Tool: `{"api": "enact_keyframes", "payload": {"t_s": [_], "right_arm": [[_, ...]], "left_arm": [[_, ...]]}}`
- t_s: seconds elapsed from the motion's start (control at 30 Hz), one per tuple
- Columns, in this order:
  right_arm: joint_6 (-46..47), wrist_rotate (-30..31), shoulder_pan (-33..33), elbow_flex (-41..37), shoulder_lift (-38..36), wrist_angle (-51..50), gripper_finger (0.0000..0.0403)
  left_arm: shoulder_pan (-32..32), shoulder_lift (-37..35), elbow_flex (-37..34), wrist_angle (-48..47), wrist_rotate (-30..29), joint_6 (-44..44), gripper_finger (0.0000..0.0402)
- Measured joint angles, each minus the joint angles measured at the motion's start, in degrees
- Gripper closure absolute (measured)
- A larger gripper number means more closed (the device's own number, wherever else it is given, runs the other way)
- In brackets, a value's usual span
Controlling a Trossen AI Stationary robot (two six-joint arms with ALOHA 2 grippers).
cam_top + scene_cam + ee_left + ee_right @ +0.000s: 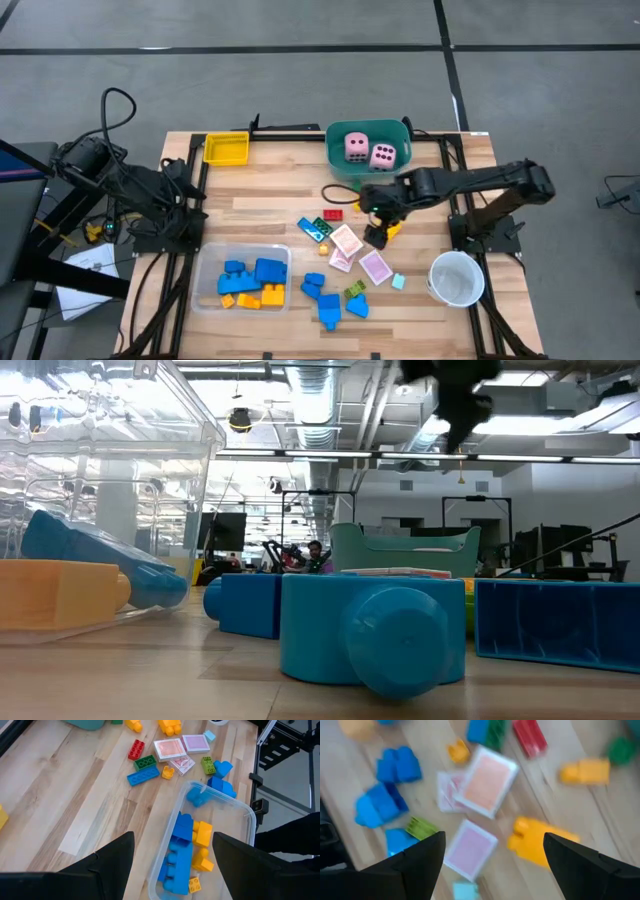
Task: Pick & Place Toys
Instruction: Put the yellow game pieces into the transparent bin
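Sitting at the far edge of the worktop (270,175), the teal tub (340,165) holds two pink dice (369,151) side by side. The clear tray (205,290) at the near left holds several blue blocks (258,271) and yellow-orange blocks (250,298); the small yellow tray (226,149) at the far left shows nothing inside. A white cup (456,277) stands at the near right. Loose toys lie between tray and cup: pink-white cards (360,255), a red block (333,213), a green block (321,223), more blue pieces (325,300) and a yellow-orange block (537,840).

The right arm reaches in from the right, its hand (378,228) poised over the yellow-orange block beside the cards, fingers spread wide and holding nothing. The left hand (172,857) waits at the left edge above the clear tray, fingers apart, empty.
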Motion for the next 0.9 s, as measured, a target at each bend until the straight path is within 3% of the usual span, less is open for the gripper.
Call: {"api": "enact_keyframes", "payload": {"t_s": [0.57, 0.9], "right_arm": [[6.3, 2.8, 1.5, -18.3, -14.2, 2.8, 0.0077], [9.4, -0.7, -3.3, -28.0, -13.7, 11.2, 0.0075]], "left_arm": [[0.0, 0.0, 0.0, 0.1, 0.0, -0.4, 0.0137], [0.0, 0.0, 0.0, 0.1, 0.0, -0.7, 0.0137]]}}
